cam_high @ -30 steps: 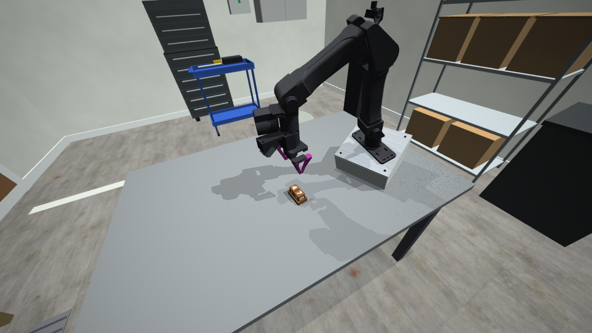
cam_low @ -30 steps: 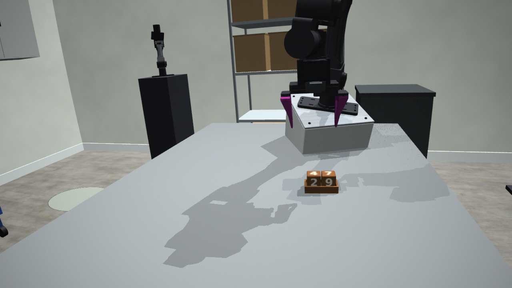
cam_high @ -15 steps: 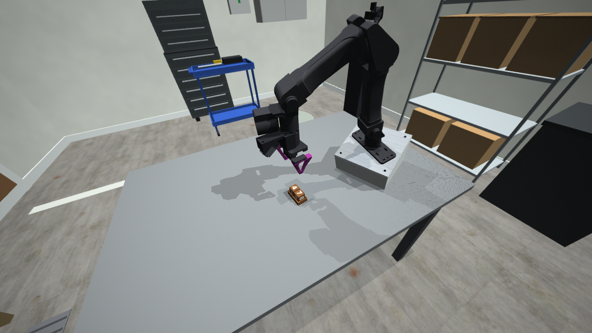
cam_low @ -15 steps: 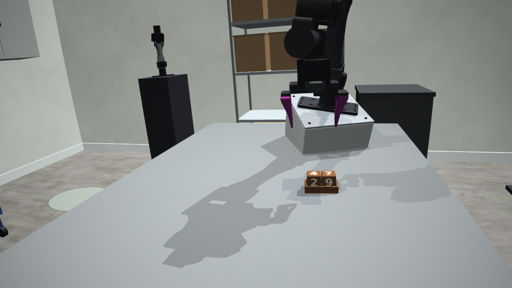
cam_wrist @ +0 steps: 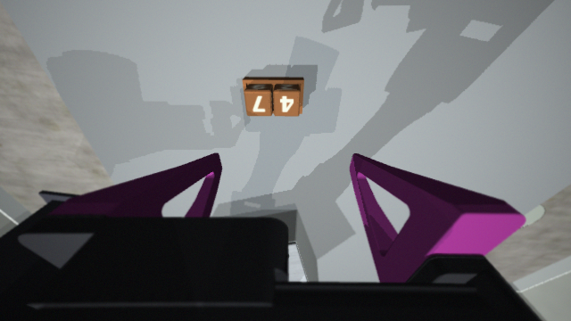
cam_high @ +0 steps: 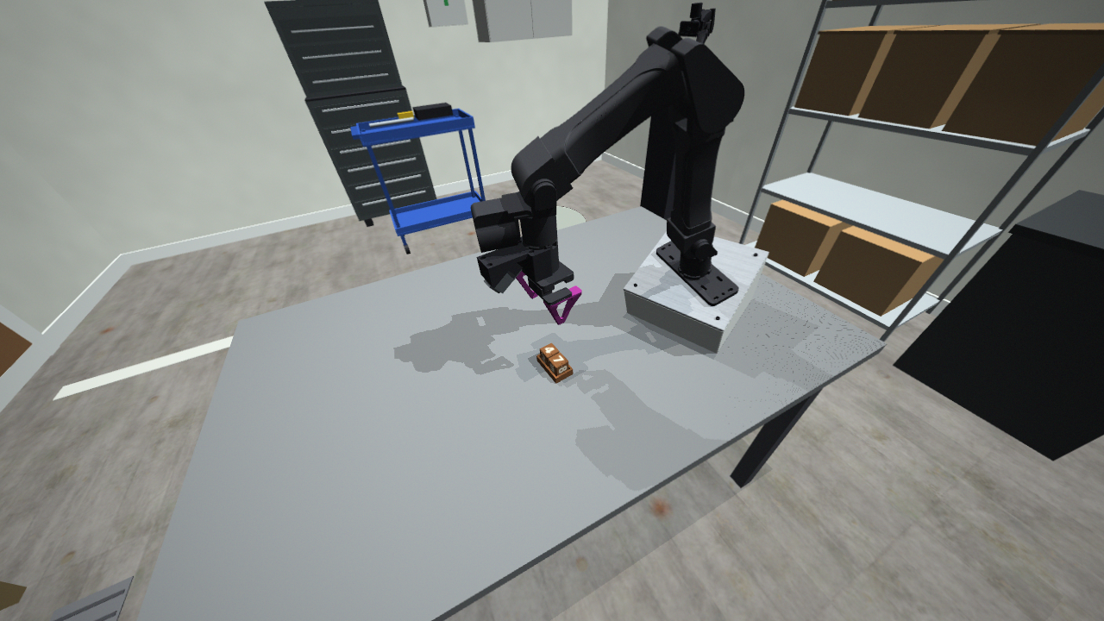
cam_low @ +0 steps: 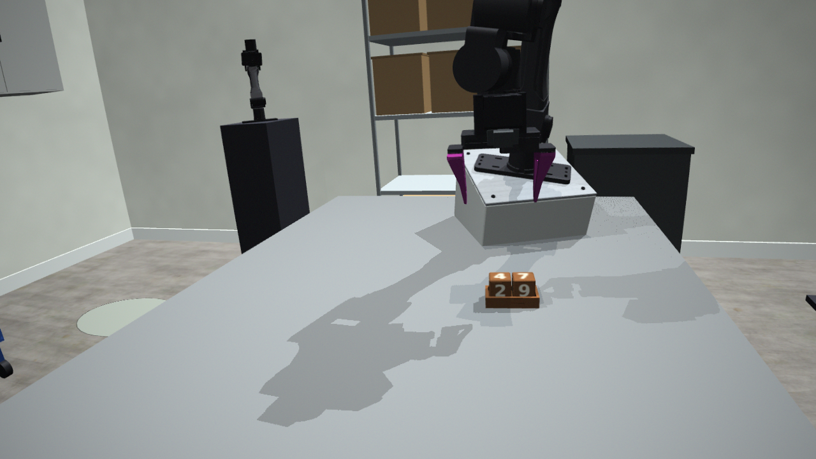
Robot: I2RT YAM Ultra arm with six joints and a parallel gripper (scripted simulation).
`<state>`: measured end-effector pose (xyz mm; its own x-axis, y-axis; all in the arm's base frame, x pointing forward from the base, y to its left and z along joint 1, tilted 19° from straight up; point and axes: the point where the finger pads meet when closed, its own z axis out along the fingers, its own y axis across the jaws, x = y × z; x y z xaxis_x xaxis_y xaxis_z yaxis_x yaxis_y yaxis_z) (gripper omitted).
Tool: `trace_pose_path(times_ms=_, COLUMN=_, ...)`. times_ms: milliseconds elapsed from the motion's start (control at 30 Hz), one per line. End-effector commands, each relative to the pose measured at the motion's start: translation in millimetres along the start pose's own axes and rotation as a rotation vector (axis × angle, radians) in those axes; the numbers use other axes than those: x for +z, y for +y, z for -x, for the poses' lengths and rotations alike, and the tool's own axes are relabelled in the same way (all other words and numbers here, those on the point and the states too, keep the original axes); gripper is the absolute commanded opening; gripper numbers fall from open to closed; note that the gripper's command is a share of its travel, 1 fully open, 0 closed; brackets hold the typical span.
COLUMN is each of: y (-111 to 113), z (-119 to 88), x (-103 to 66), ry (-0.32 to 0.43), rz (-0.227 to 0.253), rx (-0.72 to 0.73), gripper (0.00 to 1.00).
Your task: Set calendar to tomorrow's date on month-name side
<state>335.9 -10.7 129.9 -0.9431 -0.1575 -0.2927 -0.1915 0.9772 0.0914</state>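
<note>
With the pincer point(cam_high: 546, 310) point(cam_low: 500, 202) point(cam_wrist: 285, 160) spread wide and empty, we're hovering high — probably leaving room to line up over the tray point(cam_high: 559, 377) point(cam_low: 512, 303) point(cam_wrist: 302, 95), which sits below and ahead of the fingertips, presumably to hold the digits together: one tray, two cubes point(cam_high: 549, 352) point(cam_low: 500, 285) point(cam_wrist: 259, 103), two magenta fingers.

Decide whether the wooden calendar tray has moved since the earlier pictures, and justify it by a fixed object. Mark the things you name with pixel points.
No. The wooden calendar tray point(cam_high: 559, 376) point(cam_low: 512, 303) point(cam_wrist: 273, 80) sits in the same place before the arm's white-topped base block point(cam_high: 673, 325) point(cam_low: 536, 221).
</note>
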Motion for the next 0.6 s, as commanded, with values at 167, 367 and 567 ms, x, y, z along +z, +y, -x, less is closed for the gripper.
trace_pose_path(times_ms=167, y=-0.8, z=3.7, x=-7.0, ry=-0.024, rz=-0.006, rx=0.0, gripper=1.0)
trace_pose_path(times_ms=367, y=-0.8, z=3.7, x=-7.0, ry=-0.024, rz=-0.006, rx=0.0, gripper=1.0)
trace_pose_path(times_ms=567, y=-0.8, z=3.8, x=-6.0, ry=-0.024, rz=-0.007, rx=-0.026, gripper=1.0)
